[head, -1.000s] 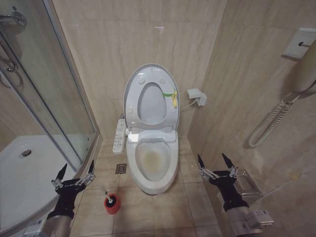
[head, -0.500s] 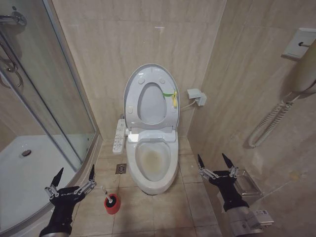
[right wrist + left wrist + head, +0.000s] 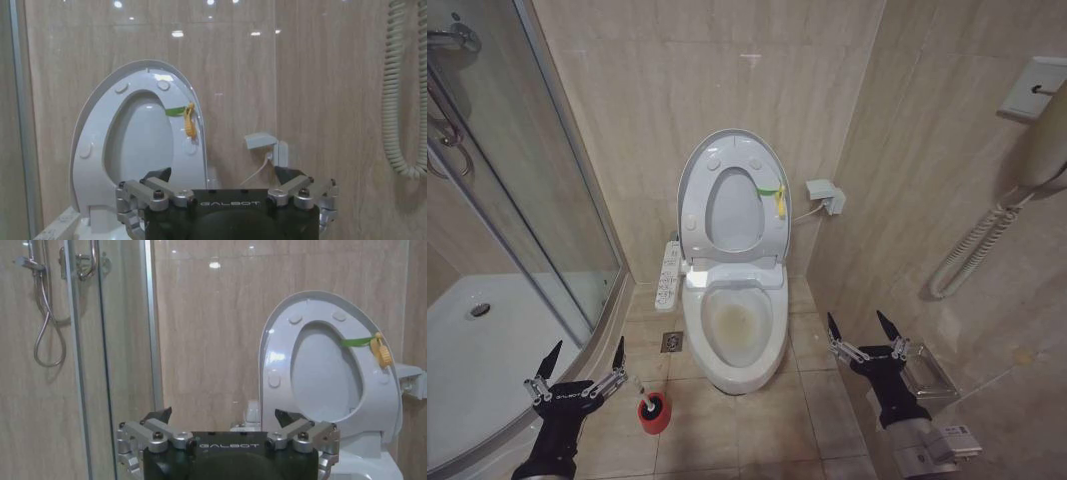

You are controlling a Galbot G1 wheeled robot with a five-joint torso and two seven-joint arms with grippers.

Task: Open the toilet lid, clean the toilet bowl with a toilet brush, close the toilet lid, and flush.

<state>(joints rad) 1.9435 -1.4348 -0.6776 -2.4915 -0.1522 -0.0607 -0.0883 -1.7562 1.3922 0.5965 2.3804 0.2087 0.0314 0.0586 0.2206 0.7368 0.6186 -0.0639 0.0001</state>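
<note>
1. Your toilet lid [image 3: 695,175] stands raised against the wall, so the toilet bowl [image 3: 737,330] lies open.
2. The toilet brush [image 3: 649,398] sits in its red holder [image 3: 654,418] on the floor, handle leaning toward your left gripper [image 3: 577,365].
3. That gripper hovers just beside it, fingers spread; it is the nearer.
4. Your right gripper [image 3: 865,330], also spread, waits beyond the bowl.

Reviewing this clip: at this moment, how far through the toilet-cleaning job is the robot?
Done: the toilet lid stands upright against the wall, exposing the toilet bowl, whose bottom looks yellowish-brown. In hand: nothing is gripped; the left gripper hovers open beside the toilet brush, which sits in its red holder on the floor. The right gripper waits open on the bowl's other side. Left: brushing, closing the lid, flushing.
</note>
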